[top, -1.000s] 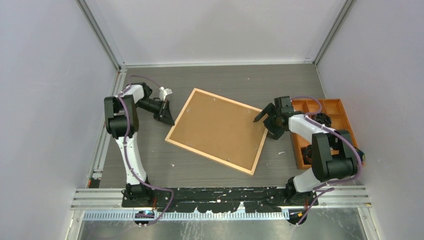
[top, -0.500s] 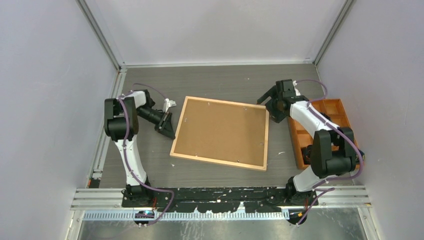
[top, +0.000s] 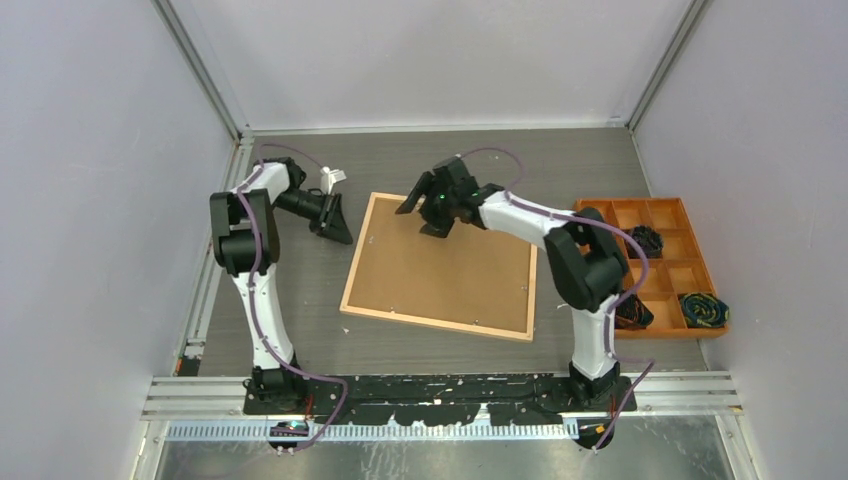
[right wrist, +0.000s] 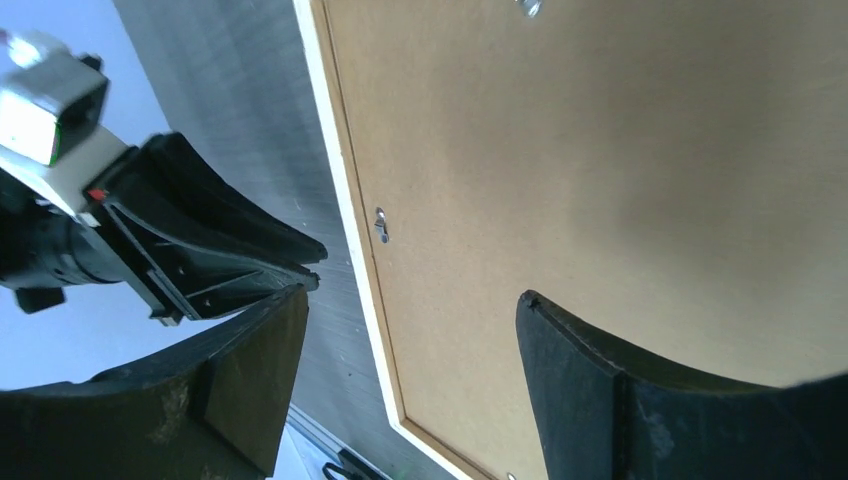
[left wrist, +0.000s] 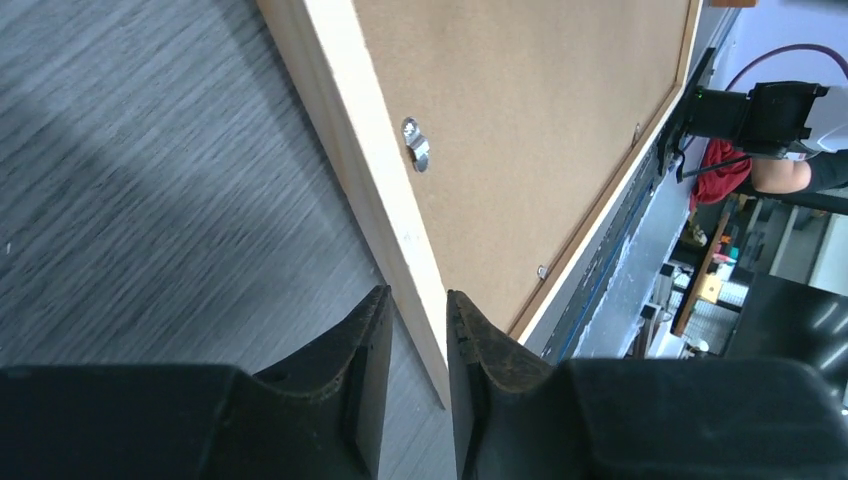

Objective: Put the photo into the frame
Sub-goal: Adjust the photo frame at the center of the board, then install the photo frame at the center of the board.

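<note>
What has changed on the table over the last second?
The frame, lying back up, turned counterclockwise from a slant to nearly square with the table. The open right gripper swung from the frame's right corner leftward along its far edge and now hangs over it. The left gripper barely moved, beside the frame's left edge. Nothing was lifted. The orange tray stayed put.

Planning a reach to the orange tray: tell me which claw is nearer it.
Right. The right claw hovers over the far edge of the frame, with the orange tray off to its right. The left claw sits beyond the frame's left side, farther away.
</note>
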